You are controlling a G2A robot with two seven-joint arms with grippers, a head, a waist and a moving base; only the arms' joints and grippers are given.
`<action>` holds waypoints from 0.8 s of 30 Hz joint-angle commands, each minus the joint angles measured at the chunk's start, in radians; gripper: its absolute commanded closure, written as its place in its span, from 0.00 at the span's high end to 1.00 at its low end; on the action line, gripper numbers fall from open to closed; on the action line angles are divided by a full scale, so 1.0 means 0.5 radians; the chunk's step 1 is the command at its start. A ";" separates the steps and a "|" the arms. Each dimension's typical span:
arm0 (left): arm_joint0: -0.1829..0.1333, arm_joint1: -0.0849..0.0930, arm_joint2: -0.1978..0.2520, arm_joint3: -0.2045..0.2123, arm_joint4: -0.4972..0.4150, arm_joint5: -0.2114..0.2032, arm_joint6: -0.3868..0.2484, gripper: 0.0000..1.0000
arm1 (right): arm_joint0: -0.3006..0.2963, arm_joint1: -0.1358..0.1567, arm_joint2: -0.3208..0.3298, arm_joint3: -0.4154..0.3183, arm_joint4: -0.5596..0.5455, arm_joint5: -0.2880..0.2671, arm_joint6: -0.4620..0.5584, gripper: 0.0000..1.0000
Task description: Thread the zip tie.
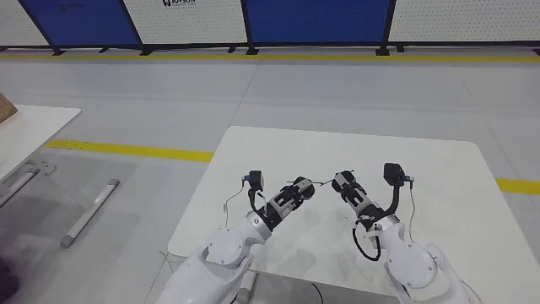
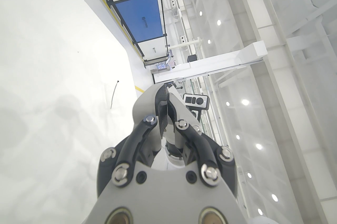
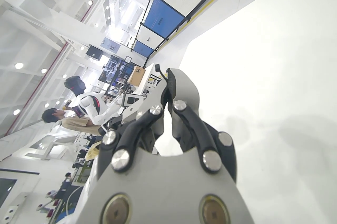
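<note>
- The left gripper [image 2: 167, 90] hangs over the middle of the white worktop [image 1: 422, 177]. Its jaws are pressed together, and I cannot tell whether anything is pinched between them.
- The right gripper [image 3: 167, 78] is also above the worktop. Its jaws are closed on the zip tie [image 3: 158, 70].
- The zip tie's black head and a short bit of strap stick out past the right gripper's tips. The rest is hidden between the pads.
- In the top view the left gripper [image 1: 305, 189] and right gripper [image 1: 339, 181] point toward each other, tips near but apart.
- A second tie [image 2: 114, 95] lies loose on the worktop, slightly curved, beside the left gripper and touching neither arm.
- Blue and white panels [image 1: 321, 4] stand along the floor beyond the worktop.
</note>
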 commanded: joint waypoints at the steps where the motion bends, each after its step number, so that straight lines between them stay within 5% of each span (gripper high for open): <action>1: 0.000 0.000 0.000 0.000 0.000 0.000 0.000 0.00 | -0.003 -0.002 0.005 -0.001 0.003 -0.003 0.003 0.00; 13: 0.000 0.000 0.000 0.000 0.000 0.000 0.000 0.00 | -0.120 0.001 0.078 -0.139 -0.229 -0.007 -0.204 0.00; 24: 0.000 0.000 0.000 0.000 0.000 0.000 0.000 0.00 | -0.145 0.003 0.083 -0.168 -0.250 0.028 -0.164 0.00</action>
